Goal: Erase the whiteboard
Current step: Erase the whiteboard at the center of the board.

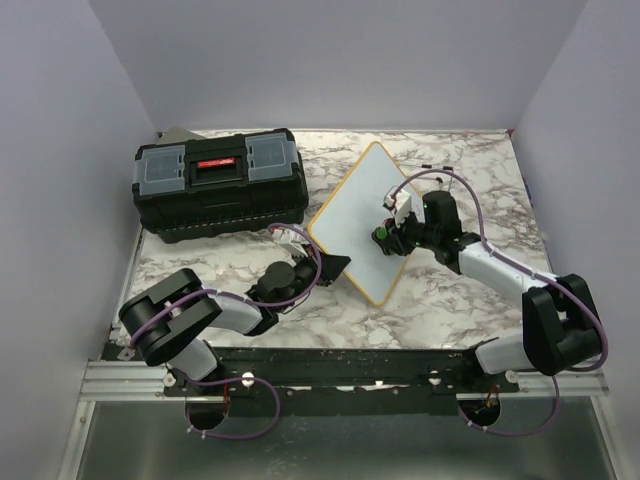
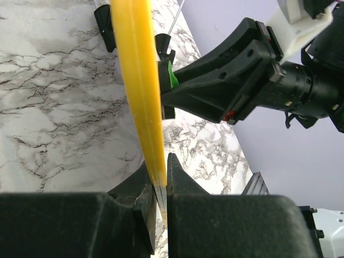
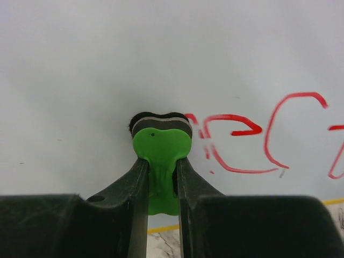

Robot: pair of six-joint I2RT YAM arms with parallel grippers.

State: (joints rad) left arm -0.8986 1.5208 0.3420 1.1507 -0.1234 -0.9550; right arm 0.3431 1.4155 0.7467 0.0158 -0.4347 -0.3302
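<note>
A two-armed robot is tackling a small whiteboard [image 1: 365, 205], held tilted up over the middle of the marble table [image 1: 460, 300], just right of a black toolbox [image 1: 220, 185]. The left gripper [image 2: 161, 180] is pinching the board's yellow frame [image 2: 137, 80] near the middle of the lower-left edge, jaws closed on the rim. The right gripper [image 3: 161, 172] is squeezing a green eraser [image 3: 161, 148], its dark felt pad pressing the white face just left of the red handwriting [image 3: 242, 140]. Doing this well likely means sweeping rightward across the strokes with even, modest pressure — the left grip bracing against twist or slip — and overlapping the passes.
</note>
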